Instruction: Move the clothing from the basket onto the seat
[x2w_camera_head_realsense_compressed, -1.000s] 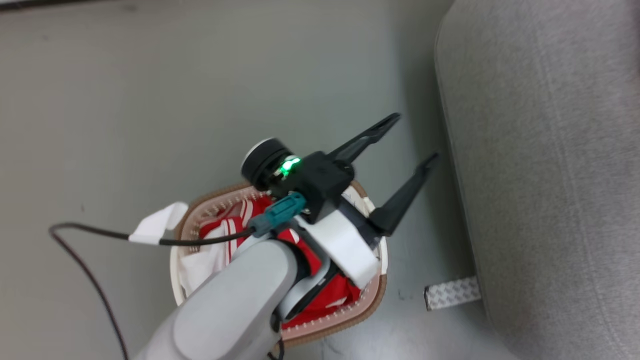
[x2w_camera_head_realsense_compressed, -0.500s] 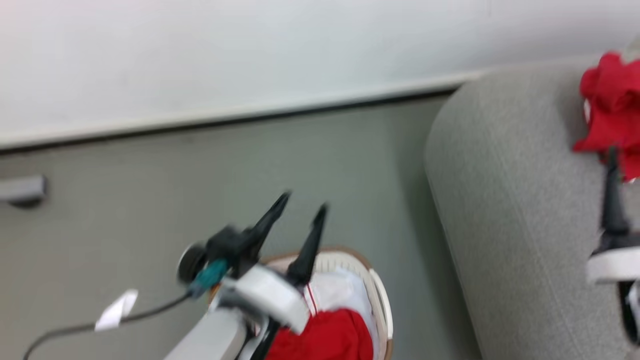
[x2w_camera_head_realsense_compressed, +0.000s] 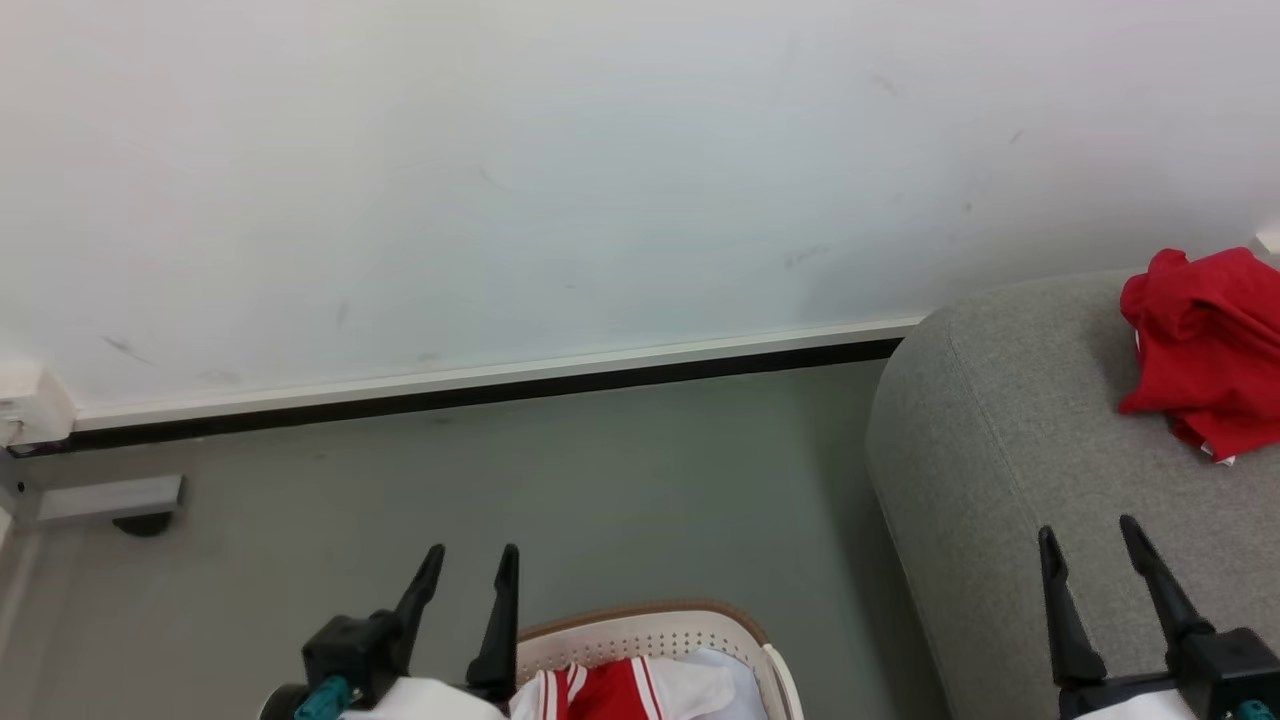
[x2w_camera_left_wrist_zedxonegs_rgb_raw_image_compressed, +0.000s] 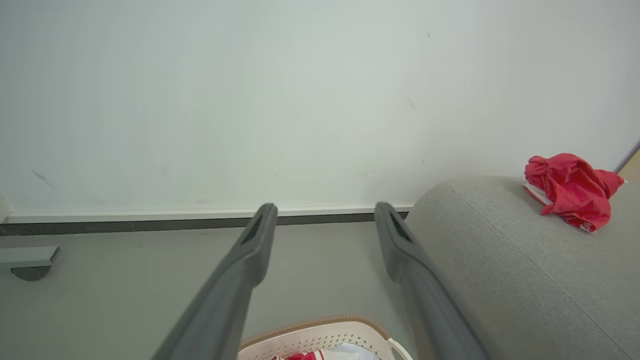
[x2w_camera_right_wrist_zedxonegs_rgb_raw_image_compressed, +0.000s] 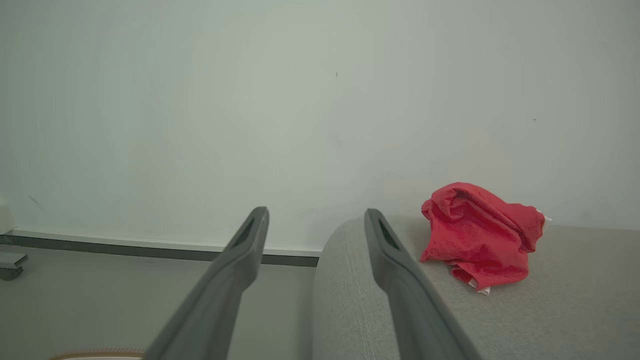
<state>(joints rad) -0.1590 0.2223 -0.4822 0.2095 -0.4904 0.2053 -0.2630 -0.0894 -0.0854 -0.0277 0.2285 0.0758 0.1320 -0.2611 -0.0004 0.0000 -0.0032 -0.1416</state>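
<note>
Head view: plain red garment (x2w_camera_head_realsense_compressed: 1205, 345) crumpled on grey seat (x2w_camera_head_realsense_compressed: 1000, 470), far right. Striped red-and-white garment (x2w_camera_head_realsense_compressed: 610, 692) down in cream basket (x2w_camera_head_realsense_compressed: 650, 640), on floor (x2w_camera_head_realsense_compressed: 600, 470) just beside seat. Left end effector (x2w_camera_head_realsense_compressed: 472, 550) by basket's left edge, released, empty; right end effector (x2w_camera_head_realsense_compressed: 1087, 527) over seat, likewise spread, empty.

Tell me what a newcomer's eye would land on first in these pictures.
The crumpled red garment stands out most, lying on the light-grey sofa at the right. Next comes the red-and-white striped garment inside the cream laundry basket, which stands on the floor at bottom centre. The left gripper and right gripper rise from the bottom edge, both open and empty.
</note>
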